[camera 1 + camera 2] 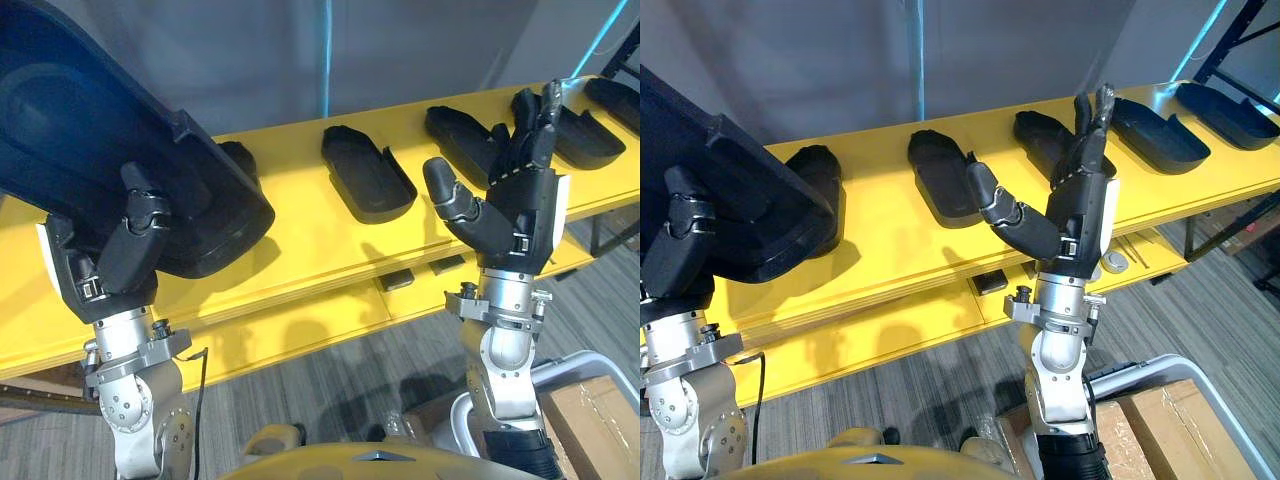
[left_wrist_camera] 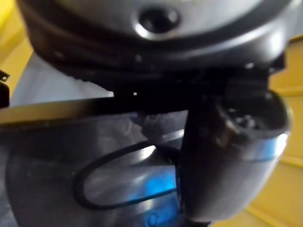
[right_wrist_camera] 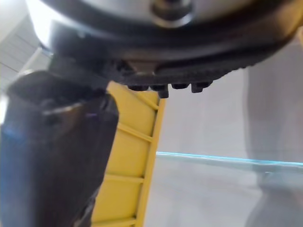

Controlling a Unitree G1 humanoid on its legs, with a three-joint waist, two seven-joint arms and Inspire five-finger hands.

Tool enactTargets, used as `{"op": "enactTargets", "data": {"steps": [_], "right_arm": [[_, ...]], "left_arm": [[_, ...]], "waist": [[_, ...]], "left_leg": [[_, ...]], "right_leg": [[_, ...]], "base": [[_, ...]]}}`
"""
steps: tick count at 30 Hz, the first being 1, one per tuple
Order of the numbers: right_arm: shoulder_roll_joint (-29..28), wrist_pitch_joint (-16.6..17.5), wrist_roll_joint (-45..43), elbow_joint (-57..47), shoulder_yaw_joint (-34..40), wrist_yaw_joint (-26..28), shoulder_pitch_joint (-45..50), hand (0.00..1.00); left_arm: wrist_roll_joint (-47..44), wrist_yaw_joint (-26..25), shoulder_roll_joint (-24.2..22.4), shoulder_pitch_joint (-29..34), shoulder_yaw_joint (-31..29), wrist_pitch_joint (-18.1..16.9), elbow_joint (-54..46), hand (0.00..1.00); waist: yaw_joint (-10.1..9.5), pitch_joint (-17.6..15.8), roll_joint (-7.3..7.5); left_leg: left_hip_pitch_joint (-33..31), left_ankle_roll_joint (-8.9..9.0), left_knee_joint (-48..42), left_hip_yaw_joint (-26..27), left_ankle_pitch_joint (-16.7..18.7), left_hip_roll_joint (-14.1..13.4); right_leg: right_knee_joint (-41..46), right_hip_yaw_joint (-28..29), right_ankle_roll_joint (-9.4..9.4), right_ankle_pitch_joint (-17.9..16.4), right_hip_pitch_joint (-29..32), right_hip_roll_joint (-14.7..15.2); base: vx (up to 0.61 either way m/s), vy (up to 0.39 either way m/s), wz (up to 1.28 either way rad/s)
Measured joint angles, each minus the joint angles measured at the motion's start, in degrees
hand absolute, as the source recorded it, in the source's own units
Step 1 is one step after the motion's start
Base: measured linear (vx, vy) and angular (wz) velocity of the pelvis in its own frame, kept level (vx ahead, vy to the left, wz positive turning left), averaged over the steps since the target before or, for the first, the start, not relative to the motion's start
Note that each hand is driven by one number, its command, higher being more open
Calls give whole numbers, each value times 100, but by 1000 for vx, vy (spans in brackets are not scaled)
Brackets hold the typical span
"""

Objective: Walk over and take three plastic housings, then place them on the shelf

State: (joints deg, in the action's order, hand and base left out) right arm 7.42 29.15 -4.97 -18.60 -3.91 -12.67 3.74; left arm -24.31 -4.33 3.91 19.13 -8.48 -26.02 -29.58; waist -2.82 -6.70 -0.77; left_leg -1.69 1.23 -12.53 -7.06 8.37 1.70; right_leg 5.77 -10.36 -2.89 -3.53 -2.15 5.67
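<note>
The left hand [image 1: 112,262] grips the held housing [image 1: 100,130], thumb curled over its rim, above the left end of the yellow shelf [image 1: 300,240]; the right hand [image 1: 515,205] is empty, fingers straight and raised by the shelf's front edge; to place well, I judge the part should come down flat on bare yellow to the left of the half-hidden housing [image 1: 815,165], not touching it; the grasp should loosen only once the part rests fully, well back from the edge.
</note>
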Motion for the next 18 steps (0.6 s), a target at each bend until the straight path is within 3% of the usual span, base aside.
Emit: {"op": "enactTargets", "data": {"steps": [2,5,6,7,10,11,12,13,15,16,17,18], "right_arm": [[-128,-7,-14,3,-17,-20,43,100],[-71,-62,75,26,150,-279,151,100],[-39,-90,99,49,202,-307,166,100],[108,-205,177,184,375,-325,194,100],[120,-289,149,624,317,-113,194,100],[118,-291,129,724,233,-10,172,100],[124,-315,111,756,201,36,169,100],[136,-396,-9,765,148,157,76,100],[210,-413,-237,844,-16,259,-50,100],[234,-412,-350,1018,-87,270,-195,100],[276,-408,-491,1233,-148,273,-356,100],[275,-408,-503,1321,-162,273,-418,100]], "left_arm": [[-13,63,-20,131,121,13,2,0],[-85,475,-67,124,230,13,54,0],[-87,528,-84,126,256,13,55,0],[-90,646,-105,131,349,12,53,0],[36,455,-61,146,336,12,180,0],[103,301,-46,96,305,16,400,0],[199,210,-44,70,307,29,543,0],[310,60,-16,90,306,52,710,0],[526,-45,-12,124,313,137,978,0],[648,-35,-11,157,316,139,1121,0],[726,12,-2,156,330,180,1224,0],[756,26,18,149,330,235,1225,0]], "waist": [[56,41,-60],[233,88,-124],[225,105,-155],[209,153,-318],[201,162,-244],[260,126,-54],[316,101,141],[206,99,122],[218,138,-75],[245,190,-158],[262,248,-252],[326,278,-305]], "left_leg": [[-108,1,275,203,-22,-65],[-216,-73,491,1801,-151,-649],[-223,-96,501,1943,-221,-697],[-210,-105,602,2162,-809,-791],[-231,-16,536,2056,-906,-469],[-475,169,260,1998,-1211,-176],[-637,198,-3,1914,-1347,-21],[-927,-111,-735,1891,-1058,-320],[-955,37,-1194,1540,-936,-938],[-809,43,-1109,1296,-1066,-1138],[-680,355,-1025,1149,-852,-1066],[-655,408,-1026,1213,-609,-1007]], "right_leg": [[-9,-500,2,-1,-22,95],[7,-1351,8,-4,-153,366],[23,-1408,8,-5,-153,391],[181,-1449,-36,-121,-165,417],[551,-1202,-229,-464,-66,779],[707,-1104,-329,-525,23,1160],[784,-1056,-359,-525,130,1423],[804,-812,-448,-444,248,1543],[876,-554,-537,-414,285,1556],[950,-320,-710,-387,369,1639],[978,-84,-833,-342,488,1742],[943,10,-850,-321,510,1795]], "base": [[-100,-36,88],[-59,-8,153],[-14,115,128],[-6,171,83],[-57,196,46],[-91,194,33],[-115,166,-2],[-91,109,-33],[-102,311,-68],[-50,529,-90],[-21,499,-75],[-4,523,-27]]}}
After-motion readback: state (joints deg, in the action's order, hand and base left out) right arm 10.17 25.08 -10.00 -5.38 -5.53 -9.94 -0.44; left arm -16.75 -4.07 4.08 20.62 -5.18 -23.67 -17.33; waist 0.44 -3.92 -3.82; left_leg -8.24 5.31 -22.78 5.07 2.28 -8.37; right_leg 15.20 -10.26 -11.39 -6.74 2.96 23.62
